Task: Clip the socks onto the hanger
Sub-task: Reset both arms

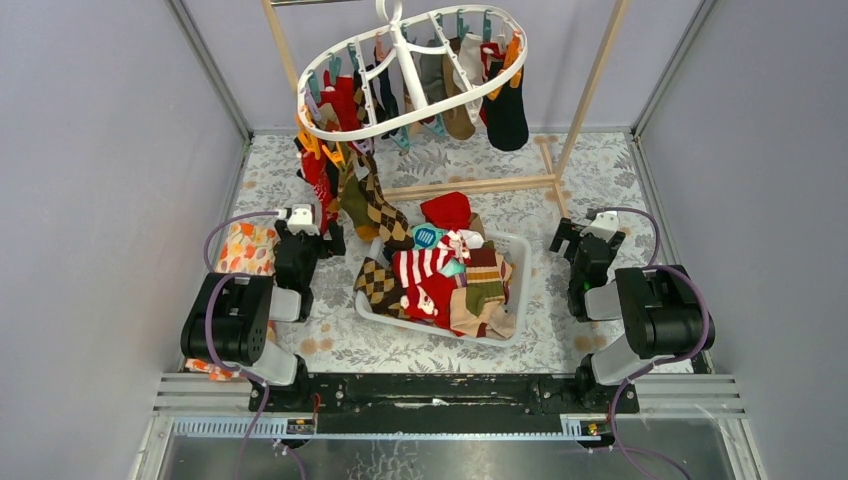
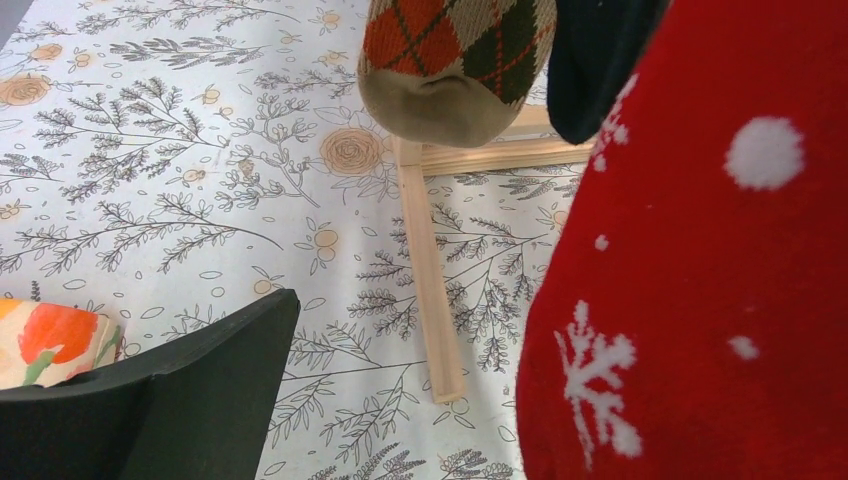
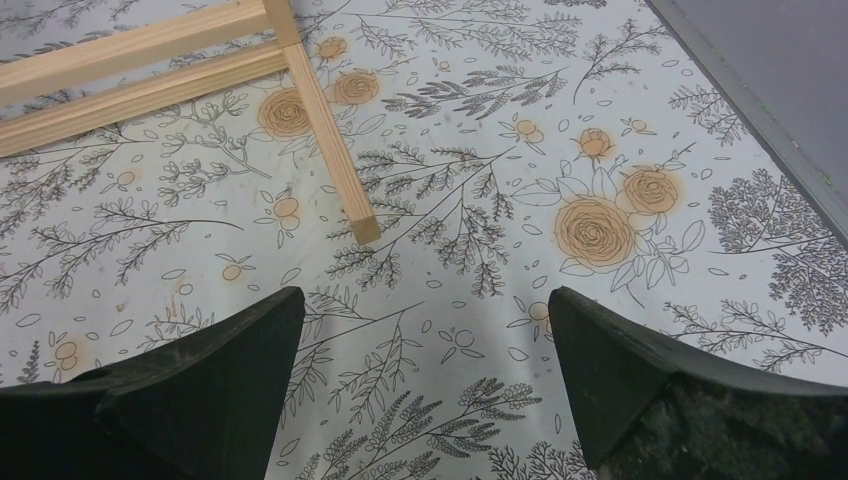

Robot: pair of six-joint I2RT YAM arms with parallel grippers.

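The white oval hanger (image 1: pixel 318 62) hangs at the top, with several socks clipped on it, among them a black one (image 1: pixel 507 110) and a brown argyle one (image 1: pixel 376 208) reaching down to the basket's rim. More socks lie heaped in the white basket (image 1: pixel 523 280), with a red-white striped one (image 1: pixel 425 262) on top. My left gripper (image 1: pixel 325 238) is open beside the hanging socks. In the left wrist view a red snowflake sock (image 2: pixel 700 250) hangs in front of its right finger, and only the left finger (image 2: pixel 200 390) shows. My right gripper (image 3: pixel 425 370) is open and empty over the table.
A light wooden pole frame (image 1: pixel 470 185) stands behind the basket, and its foot bars show in the left wrist view (image 2: pixel 425 260) and the right wrist view (image 3: pixel 320 110). An orange floral cloth (image 1: pixel 245 248) lies left of my left arm. Grey walls enclose the table.
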